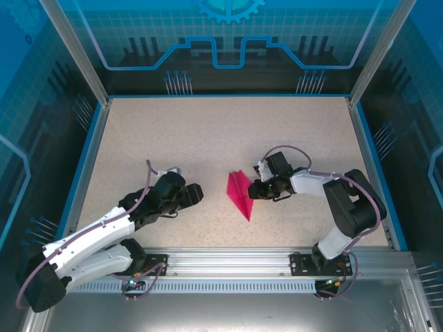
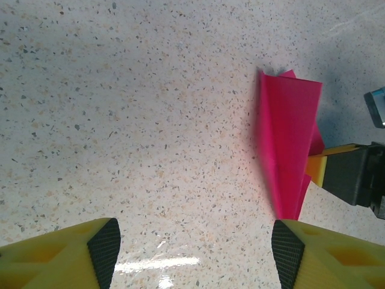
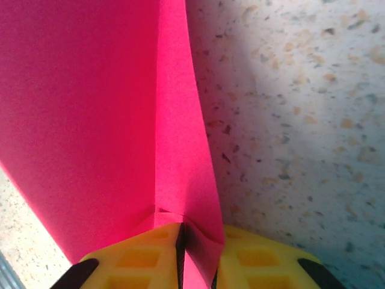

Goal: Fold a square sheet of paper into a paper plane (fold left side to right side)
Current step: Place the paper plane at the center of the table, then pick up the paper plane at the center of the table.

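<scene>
The magenta-pink sheet of paper is folded into a narrow pointed paper plane [image 1: 239,194] and lies mid-table with its tip toward the near edge. My right gripper [image 1: 254,189] meets it from the right. In the right wrist view a raised fold of the paper plane [image 3: 90,120] sits loose between the yellow fingers of the right gripper [image 3: 198,259]. My left gripper [image 1: 197,194] hovers just left of the plane and stands open. In the left wrist view the left gripper [image 2: 195,247] has bare table between its pads, with the paper plane [image 2: 289,138] ahead to the right.
The speckled beige table [image 1: 208,138] is ringed by a blue rim and aluminium posts. A metal rail [image 1: 228,259] with both arm bases runs along the near edge. The right arm's yellow fingertip [image 2: 317,168] pokes out beside the plane in the left wrist view.
</scene>
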Available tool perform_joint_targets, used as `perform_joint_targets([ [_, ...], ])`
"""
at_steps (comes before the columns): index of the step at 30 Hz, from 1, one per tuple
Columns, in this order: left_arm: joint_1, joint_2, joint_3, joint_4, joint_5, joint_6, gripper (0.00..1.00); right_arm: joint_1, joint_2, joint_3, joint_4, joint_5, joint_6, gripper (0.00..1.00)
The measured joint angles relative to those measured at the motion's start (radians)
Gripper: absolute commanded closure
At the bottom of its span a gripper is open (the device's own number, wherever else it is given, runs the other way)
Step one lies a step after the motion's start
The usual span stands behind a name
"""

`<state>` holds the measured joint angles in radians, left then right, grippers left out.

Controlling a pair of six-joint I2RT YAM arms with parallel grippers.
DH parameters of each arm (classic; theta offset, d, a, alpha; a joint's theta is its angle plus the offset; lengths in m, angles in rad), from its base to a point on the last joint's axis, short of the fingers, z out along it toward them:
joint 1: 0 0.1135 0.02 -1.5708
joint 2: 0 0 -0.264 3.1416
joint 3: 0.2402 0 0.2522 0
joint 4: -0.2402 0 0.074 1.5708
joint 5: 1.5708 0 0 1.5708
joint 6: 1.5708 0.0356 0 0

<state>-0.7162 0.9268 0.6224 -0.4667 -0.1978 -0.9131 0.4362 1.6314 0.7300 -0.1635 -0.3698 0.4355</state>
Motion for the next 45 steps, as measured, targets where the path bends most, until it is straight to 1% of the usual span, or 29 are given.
perform_joint_targets([
  [1, 0.0, 0.004, 0.002, 0.0, 0.0, 0.0, 0.29, 0.0, -0.005, 0.005, -0.014, 0.017, -0.008, 0.74],
  [4, 0.0, 0.01, 0.007, 0.0, 0.0, 0.002, 0.29, 0.0, -0.035, 0.015, -0.069, 0.076, -0.029, 0.65],
  [8, 0.0, 0.01, 0.01, 0.001, 0.001, 0.008, 0.27, 0.007, -0.12, 0.02, -0.146, 0.151, -0.052, 0.54],
  [11, 0.0, 0.01, 0.01, 0.008, 0.004, 0.016, 0.24, 0.034, -0.188, 0.044, -0.214, 0.211, -0.063, 0.46],
  [13, 0.0, 0.009, 0.01, 0.024, 0.004, 0.024, 0.21, 0.071, -0.225, 0.066, -0.252, 0.25, -0.069, 0.4],
  [17, 0.0, 0.005, 0.01, 0.048, 0.005, 0.026, 0.19, 0.143, -0.245, 0.096, -0.293, 0.266, -0.074, 0.38],
  [22, 0.0, -0.011, 0.01, 0.054, 0.008, 0.026, 0.19, 0.22, -0.169, 0.126, -0.317, 0.272, -0.063, 0.38],
  [27, 0.0, -0.03, 0.009, 0.053, 0.008, 0.026, 0.18, 0.238, -0.085, 0.148, -0.329, 0.29, -0.047, 0.41],
  [35, 0.0, -0.042, 0.009, 0.053, 0.008, 0.026, 0.17, 0.254, -0.011, 0.184, -0.325, 0.311, -0.023, 0.52],
  [36, 0.0, -0.042, 0.009, 0.053, 0.008, 0.026, 0.17, 0.257, 0.003, 0.191, -0.325, 0.315, -0.021, 0.55],
  [38, 0.0, -0.042, 0.009, 0.053, 0.008, 0.026, 0.17, 0.264, 0.026, 0.202, -0.323, 0.32, -0.016, 0.64],
  [42, 0.0, -0.045, 0.009, 0.052, 0.008, 0.031, 0.14, 0.271, 0.055, 0.213, -0.323, 0.33, -0.009, 0.89],
  [43, 0.0, -0.048, 0.009, 0.052, 0.008, 0.033, 0.12, 0.271, 0.056, 0.216, -0.323, 0.334, -0.009, 0.92],
  [45, 0.0, -0.053, 0.009, 0.052, 0.011, 0.043, 0.11, 0.265, 0.058, 0.238, -0.334, 0.337, -0.007, 0.92],
])
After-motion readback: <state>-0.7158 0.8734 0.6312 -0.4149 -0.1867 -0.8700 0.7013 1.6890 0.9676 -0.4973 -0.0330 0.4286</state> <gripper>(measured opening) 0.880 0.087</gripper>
